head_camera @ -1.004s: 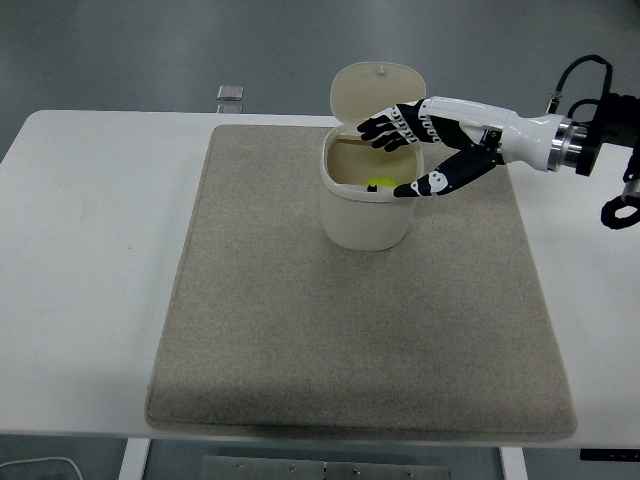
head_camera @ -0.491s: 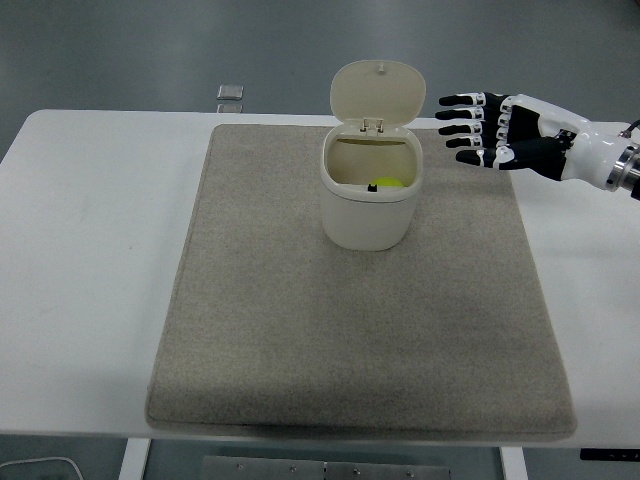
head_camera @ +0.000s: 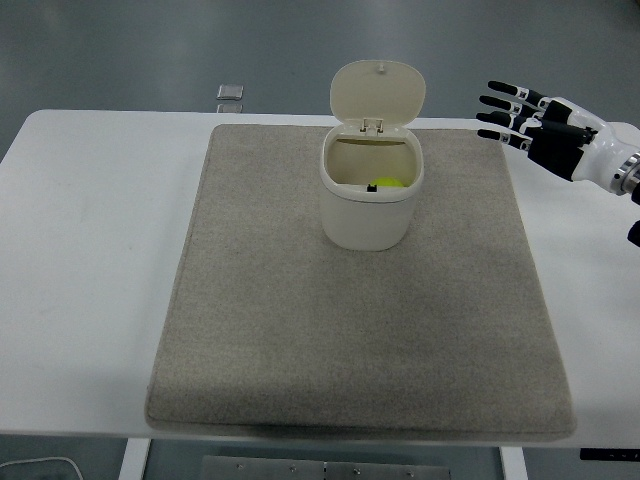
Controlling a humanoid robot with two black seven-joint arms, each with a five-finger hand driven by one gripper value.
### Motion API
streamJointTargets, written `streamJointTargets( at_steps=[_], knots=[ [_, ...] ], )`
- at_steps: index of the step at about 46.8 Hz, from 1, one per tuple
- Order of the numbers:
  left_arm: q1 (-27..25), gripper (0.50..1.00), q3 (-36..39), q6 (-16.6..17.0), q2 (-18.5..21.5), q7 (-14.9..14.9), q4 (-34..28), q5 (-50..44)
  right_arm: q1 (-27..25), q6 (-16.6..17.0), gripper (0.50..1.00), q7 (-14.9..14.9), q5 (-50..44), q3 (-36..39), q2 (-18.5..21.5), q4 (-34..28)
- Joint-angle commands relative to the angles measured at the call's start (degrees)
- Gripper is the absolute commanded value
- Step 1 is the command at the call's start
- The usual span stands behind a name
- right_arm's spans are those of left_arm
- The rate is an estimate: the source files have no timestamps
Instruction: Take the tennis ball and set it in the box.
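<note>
My fingers [head_camera: 503, 117] are stretched out straight and fanned apart, black segments with white joints, holding nothing and touching nothing. My right hand [head_camera: 540, 128] hangs in the air over the table's far right corner, palm side dark and glossy, the wrist running into a smooth white forearm that leaves at the right edge. It is well apart from the box [head_camera: 371, 195], which stands to its left on the far half of the mat [head_camera: 300, 340]. The box is a small cream plastic bin with rounded corners and smooth walls that taper slightly toward the base; its hinged lid [head_camera: 378, 92] stands upright at the back, rounded on top. Inside, low against the front wall, lies the tennis ball [head_camera: 385, 184], a bright yellow-green patch mostly hidden by the rim, with a dark spot beside it that I cannot make out. The mat is a flat rectangle of beige, felt-like cloth with a coarse nap, covering most of the smooth white table [head_camera: 90, 250]. Beyond the table's far edge, a small square grey object [head_camera: 230, 93] lies on the floor.
</note>
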Motion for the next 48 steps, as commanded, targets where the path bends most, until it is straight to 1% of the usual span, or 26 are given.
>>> streamJointTargets(
  at_steps=[1,6,12,16,19,20,22,23,38,48],
  knots=[
    [0.0,0.992,0.0,0.0,0.0,0.0,-0.1,0.0,-0.3,-1.0,0.858,0.0,4.0,0.1,0.8,-0.5],
    [0.0,0.992,0.0,0.0,0.0,0.0,0.0,0.0,-0.5,-1.7,0.858,0.0,6.8,0.0,1.5,-0.5],
    [0.0,0.992,0.1,0.0,0.0,0.1,0.0,0.0,-1.5,-2.6,0.858,0.1,7.0,1.6,3.2,-0.8],
    [0.0,0.992,0.1,0.0,0.0,0.0,0.0,0.0,-3.0,-2.8,0.858,0.2,6.9,2.8,3.4,-0.9],
    [0.0,0.992,0.0,0.1,0.0,0.1,0.0,0.0,-3.2,-2.8,0.862,0.7,6.6,3.0,3.4,-1.3],
    [0.0,0.992,0.0,0.0,0.0,0.0,0.0,0.0,-3.3,-2.9,0.866,0.8,6.6,3.0,3.4,-1.5],
    [0.0,0.992,0.0,0.0,0.0,0.0,0.0,0.0,-3.3,-2.8,0.909,0.8,6.6,3.0,3.4,-1.8],
    [0.0,0.992,0.1,0.0,0.0,0.0,0.0,0.0,-3.3,-2.8,0.913,0.8,6.6,3.0,3.4,-1.8],
    [0.0,0.992,0.0,0.0,0.0,0.1,0.0,0.0,-3.4,-2.7,0.913,1.1,6.7,3.1,3.4,-1.8],
    [0.0,0.992,0.0,0.0,0.0,0.0,0.0,0.0,-3.4,-2.7,0.913,3.2,6.6,3.1,3.4,-1.8]
  ],
)
